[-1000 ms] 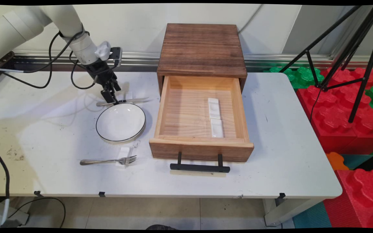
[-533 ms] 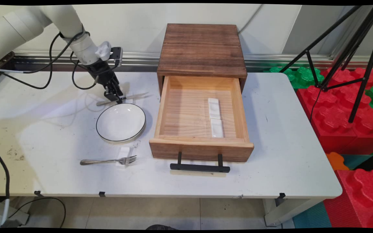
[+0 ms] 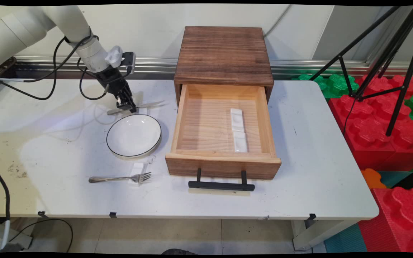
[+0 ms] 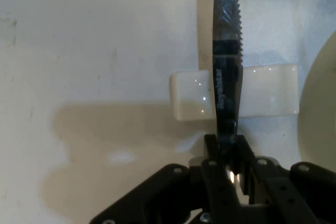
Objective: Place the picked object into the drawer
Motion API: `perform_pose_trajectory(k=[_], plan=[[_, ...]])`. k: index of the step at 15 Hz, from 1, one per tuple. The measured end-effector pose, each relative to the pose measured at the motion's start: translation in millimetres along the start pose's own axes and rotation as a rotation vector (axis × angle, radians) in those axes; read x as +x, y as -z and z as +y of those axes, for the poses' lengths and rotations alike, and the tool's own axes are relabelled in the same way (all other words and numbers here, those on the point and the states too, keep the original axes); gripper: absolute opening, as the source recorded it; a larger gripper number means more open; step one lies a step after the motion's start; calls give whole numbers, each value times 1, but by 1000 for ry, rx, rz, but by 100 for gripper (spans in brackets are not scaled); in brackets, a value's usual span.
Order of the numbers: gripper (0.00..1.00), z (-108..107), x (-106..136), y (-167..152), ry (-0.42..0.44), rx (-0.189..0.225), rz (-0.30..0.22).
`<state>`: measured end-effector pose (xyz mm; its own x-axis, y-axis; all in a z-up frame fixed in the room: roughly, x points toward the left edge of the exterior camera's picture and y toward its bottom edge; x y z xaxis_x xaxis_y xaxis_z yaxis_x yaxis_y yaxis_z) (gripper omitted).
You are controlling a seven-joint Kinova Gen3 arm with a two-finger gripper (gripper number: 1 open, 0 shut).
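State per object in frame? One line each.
gripper: shut on the knife.
knife: held, still on its white rest.
drawer: open, two white rests inside.
plate: empty, on the table.
fork: lying flat, tines on a white rest.

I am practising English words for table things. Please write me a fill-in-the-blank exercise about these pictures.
1. The pincer is shut on a ____.
2. The fork lies on the table nearer the camera than the round white ____.
3. The wooden drawer stands ____, with two white rests inside.
4. The drawer's handle is ____ in colour.

Missing words: knife; plate; open; black
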<state>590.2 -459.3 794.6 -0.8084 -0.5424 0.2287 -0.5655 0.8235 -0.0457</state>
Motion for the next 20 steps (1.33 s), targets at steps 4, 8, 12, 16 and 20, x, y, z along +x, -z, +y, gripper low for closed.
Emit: perform_pose_trajectory(k=[4,8,12,16,20], plan=[[0,2,0,6,14,19,6],[0,7,0,18,41,58,1],[0,16,2,44,85,131,-10],[0,29,8,76,137,202,-8],[0,44,19,104,172,254,8]])
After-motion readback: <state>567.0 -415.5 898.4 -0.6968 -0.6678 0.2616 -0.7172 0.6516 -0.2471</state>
